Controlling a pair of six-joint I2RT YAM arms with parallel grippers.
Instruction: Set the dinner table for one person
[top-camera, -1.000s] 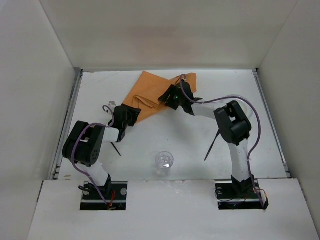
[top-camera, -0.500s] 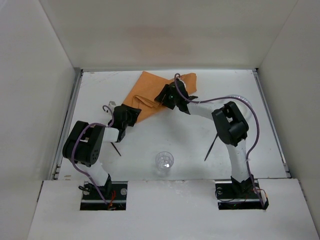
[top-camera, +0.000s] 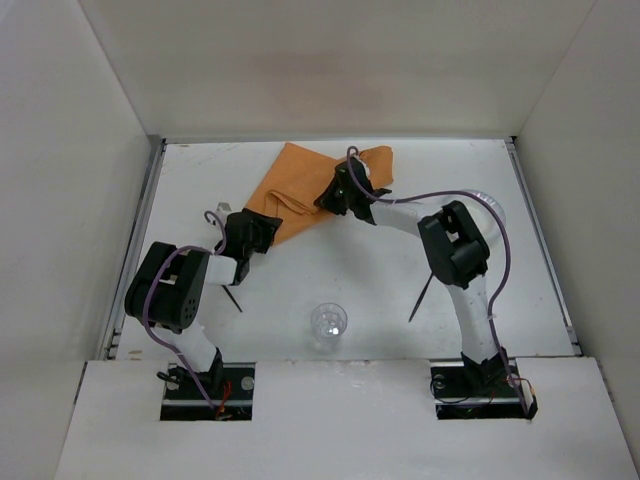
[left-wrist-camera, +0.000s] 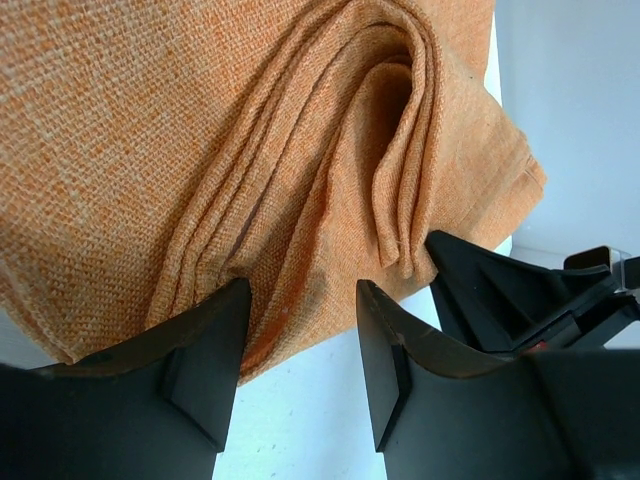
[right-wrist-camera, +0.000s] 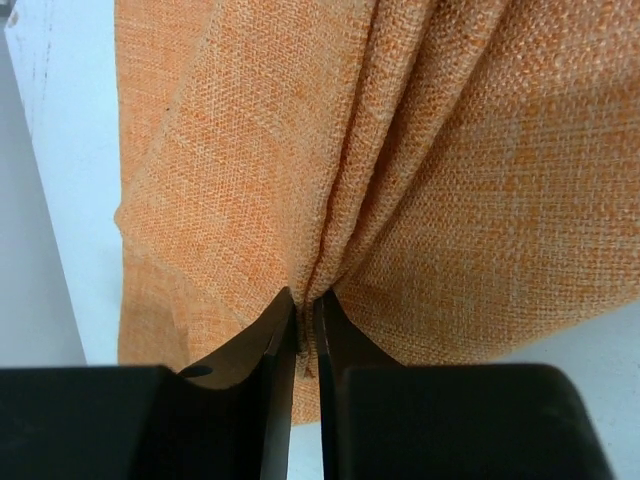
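Pinching a fold of orange cloth (top-camera: 300, 180) at 12 o'clock on counter (top-camera: 350, 270) in right gripper (right-wrist-camera: 305, 300), with left gripper (left-wrist-camera: 300, 290) part-open astride its 7 o'clock corner; close left firmly, then spread flat

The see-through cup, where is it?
In the top view, the clear plastic cup stands near the front edge of the white table, midway between the two arm bases, well short of the crumpled orange cloth.

Robotics lab test cell, white panels (top-camera: 330, 70) boxing a rail-edged tabletop (top-camera: 330, 275), left arm (top-camera: 170, 292) and right arm (top-camera: 462, 255) (both cabled) bolted at its edge.
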